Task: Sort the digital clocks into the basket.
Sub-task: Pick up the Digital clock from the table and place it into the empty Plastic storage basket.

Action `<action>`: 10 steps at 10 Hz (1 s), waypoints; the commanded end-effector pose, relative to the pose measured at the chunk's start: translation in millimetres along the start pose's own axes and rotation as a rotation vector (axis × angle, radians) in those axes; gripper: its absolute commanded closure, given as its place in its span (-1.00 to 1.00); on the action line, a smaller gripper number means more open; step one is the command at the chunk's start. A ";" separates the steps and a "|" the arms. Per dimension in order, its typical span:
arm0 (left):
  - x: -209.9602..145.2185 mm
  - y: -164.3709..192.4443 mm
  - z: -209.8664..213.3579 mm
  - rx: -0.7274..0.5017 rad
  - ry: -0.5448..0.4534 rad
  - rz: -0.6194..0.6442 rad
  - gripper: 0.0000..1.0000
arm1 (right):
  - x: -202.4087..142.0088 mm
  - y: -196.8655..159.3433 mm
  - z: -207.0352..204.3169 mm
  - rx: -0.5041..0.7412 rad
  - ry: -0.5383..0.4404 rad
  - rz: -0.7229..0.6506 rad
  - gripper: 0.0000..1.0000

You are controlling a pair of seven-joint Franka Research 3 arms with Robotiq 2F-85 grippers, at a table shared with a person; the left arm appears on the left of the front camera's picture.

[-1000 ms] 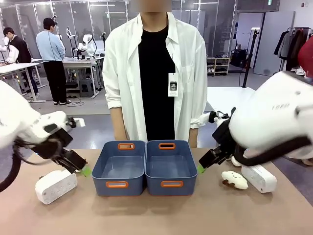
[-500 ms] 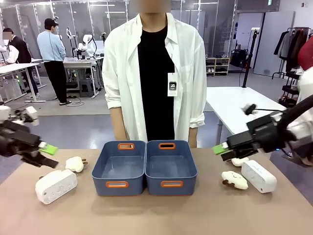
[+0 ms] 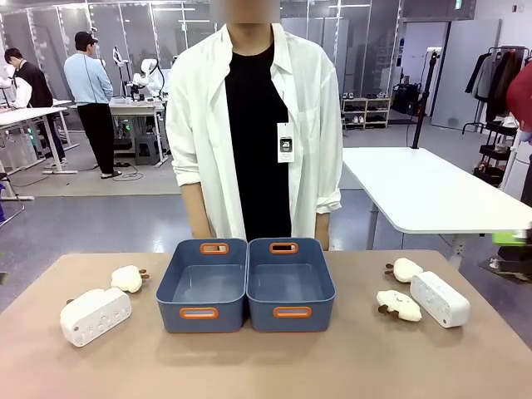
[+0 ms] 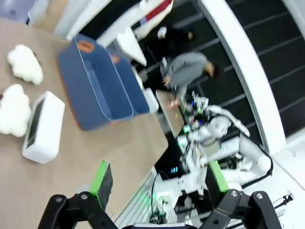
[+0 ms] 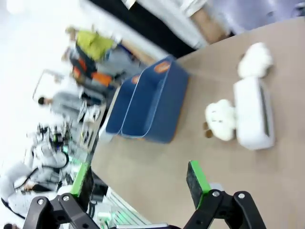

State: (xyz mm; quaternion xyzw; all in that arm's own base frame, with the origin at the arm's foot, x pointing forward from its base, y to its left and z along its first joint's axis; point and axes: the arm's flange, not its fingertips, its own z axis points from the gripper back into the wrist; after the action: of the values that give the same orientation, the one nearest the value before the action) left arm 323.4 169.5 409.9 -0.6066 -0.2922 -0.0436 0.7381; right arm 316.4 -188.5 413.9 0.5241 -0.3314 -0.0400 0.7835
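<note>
Though blurred, apparently smooth, rounded clock (image 5: pixel 254 113)

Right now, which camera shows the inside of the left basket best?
Front view: it looks down into the left basket, whole floor visible. Both wrist views catch it from the side, tilted and blurrier, mostly walls.

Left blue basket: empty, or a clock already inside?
Empty: the left basket shows a bare floor; left clock and right clock lie on the table.
</note>
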 end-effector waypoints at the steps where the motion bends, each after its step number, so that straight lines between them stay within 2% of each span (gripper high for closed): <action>1: -7.8 0.7 20.4 -0.079 -0.173 -0.074 -1.00 | -96.0 5.8 13.1 -0.001 -0.104 -0.008 -1.00; 2: -15.9 3.5 34.1 -0.054 -0.225 -0.060 -1.00 | -99.0 -0.4 22.4 0.000 -0.151 -0.004 -1.00; 3: -15.7 10.0 33.5 -0.013 -0.236 -0.021 -1.00 | -96.8 -3.6 24.1 -0.009 -0.178 0.002 -1.00; 4: -17.0 8.2 30.8 0.000 -0.259 0.001 -1.00 | -97.0 -0.8 17.6 -0.001 -0.176 0.018 -1.00; 5: -17.5 2.2 46.5 -0.025 -0.223 -0.020 -1.00 | -20.0 -25.7 68.3 -0.022 -0.147 -0.036 -1.00; 10: -17.5 2.2 46.5 -0.025 -0.223 -0.020 -1.00 | -20.0 -25.7 68.3 -0.022 -0.147 -0.036 -1.00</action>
State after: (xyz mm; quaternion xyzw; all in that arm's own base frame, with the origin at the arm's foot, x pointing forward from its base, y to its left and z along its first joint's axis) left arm 293.5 206.0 401.1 -0.6118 -0.3779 0.0201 0.6946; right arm 270.7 -245.8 395.0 0.5130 -0.3793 -0.0911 0.7646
